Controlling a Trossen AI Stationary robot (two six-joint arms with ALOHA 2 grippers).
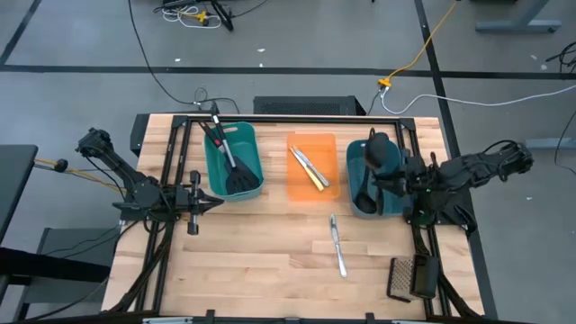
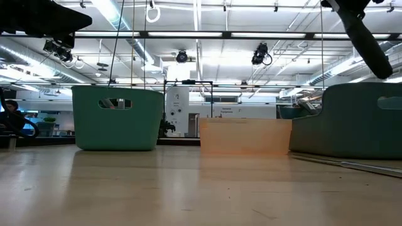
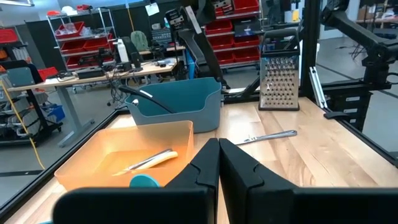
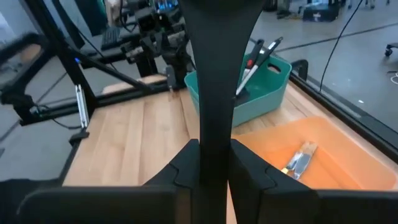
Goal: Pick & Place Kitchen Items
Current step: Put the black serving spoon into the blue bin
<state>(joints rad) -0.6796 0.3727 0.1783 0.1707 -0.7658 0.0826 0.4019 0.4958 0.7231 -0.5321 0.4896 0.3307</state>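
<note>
My right gripper [image 4: 214, 167] is over the right teal tub [image 1: 369, 184], shut on a black long-handled utensil [image 1: 379, 151] that also shows high in the low view [image 2: 367, 37]. Another black utensil [image 1: 360, 193] lies in that tub. The left teal tub [image 1: 236, 162] holds black spatulas [image 1: 236, 175] leaning on its wall. A yellow and a silver knife [image 1: 310, 169] lie in the orange tray [image 1: 315, 144]. One silver knife [image 1: 337, 245] lies flat on the table. My left gripper [image 1: 214, 205] waits shut, left of the left tub, holding nothing. My right gripper pinches the black utensil's handle [image 4: 214, 134] between its two fingers, which lie across it. The fingers come from the table's right side, a little below level. The utensil is lifted clear above the right tub; its part behind the fingers is hidden.
A silver grater [image 1: 409, 277] stands upright at the table's near right corner. A black frame rail [image 1: 297, 119] runs along the table's far edge and down both sides. Bare wood [image 1: 261, 261] spreads across the near half around the lone knife.
</note>
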